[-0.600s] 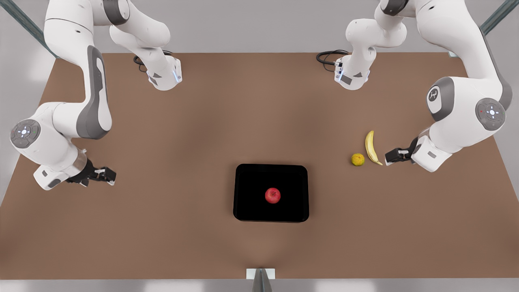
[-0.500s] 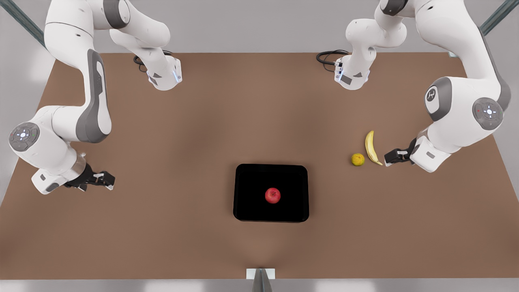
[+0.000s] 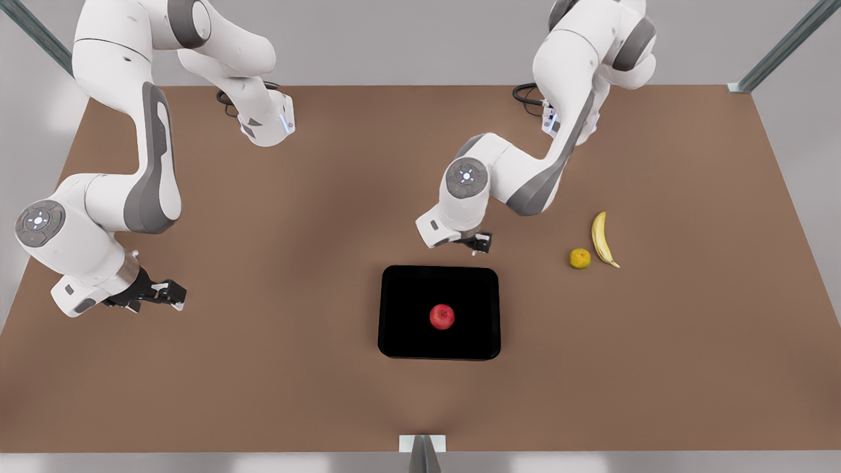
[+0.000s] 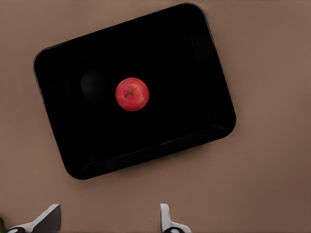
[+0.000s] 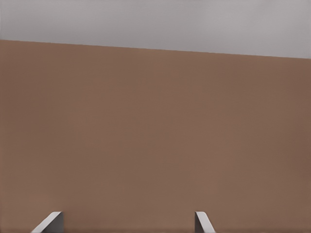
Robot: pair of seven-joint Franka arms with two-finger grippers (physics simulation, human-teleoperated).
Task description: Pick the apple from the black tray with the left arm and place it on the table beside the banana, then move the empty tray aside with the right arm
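The table (image 3: 276, 368) has a plain matt brown top, smooth and without grain, while the black tray (image 3: 394, 341) looks like glossy moulded plastic with a faint sheen along its raised rim. The apple (image 3: 442, 316) has a smooth red skin with a soft lighter patch, and the banana (image 3: 599, 238) a dull yellow peel; the arms wear smooth white and grey plastic shells
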